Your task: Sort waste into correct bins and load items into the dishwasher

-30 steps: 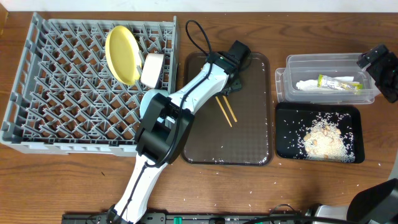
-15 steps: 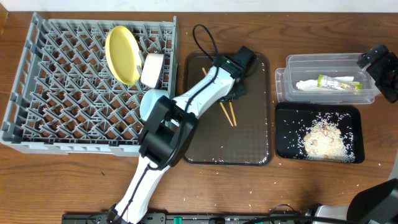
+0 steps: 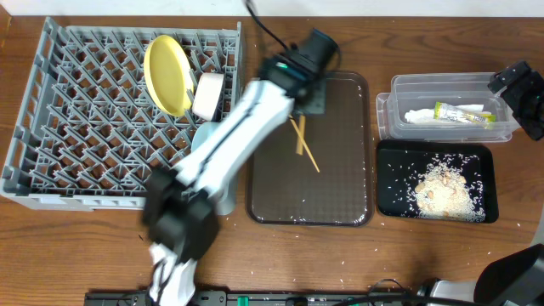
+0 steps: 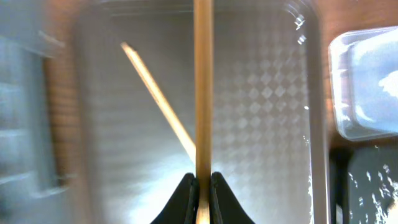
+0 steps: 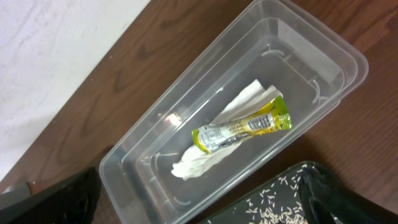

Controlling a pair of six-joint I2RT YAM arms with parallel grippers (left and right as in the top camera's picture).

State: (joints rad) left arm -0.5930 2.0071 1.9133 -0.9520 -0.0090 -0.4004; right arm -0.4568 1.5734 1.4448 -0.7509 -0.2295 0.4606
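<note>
My left gripper (image 3: 303,109) (image 4: 203,182) is shut on one wooden chopstick (image 4: 203,93), which runs straight up the left wrist view above the brown tray (image 3: 340,170). The other chopstick (image 4: 158,102) (image 3: 308,155) lies slanted on that tray. The grey dish rack (image 3: 76,127) holds a yellow plate (image 3: 167,72) and a white bowl (image 3: 208,95) on edge. A light blue bowl (image 3: 201,134) is partly hidden by my arm. My right gripper (image 5: 199,190) (image 3: 517,85) stands open over the clear tub (image 5: 143,143), which holds the wrapper (image 5: 242,127) and the napkin (image 5: 199,158).
The black tray (image 3: 391,183) in front of the clear tub holds a heap of rice scraps (image 3: 442,191). Stray rice grains lie on the wooden table (image 3: 365,255) near the front edge. The left arm stretches diagonally from the front left across the rack's corner.
The left gripper has shut on one chopstick and lifted it. The arm has swung up, blurred with motion. The right arm has not moved.
</note>
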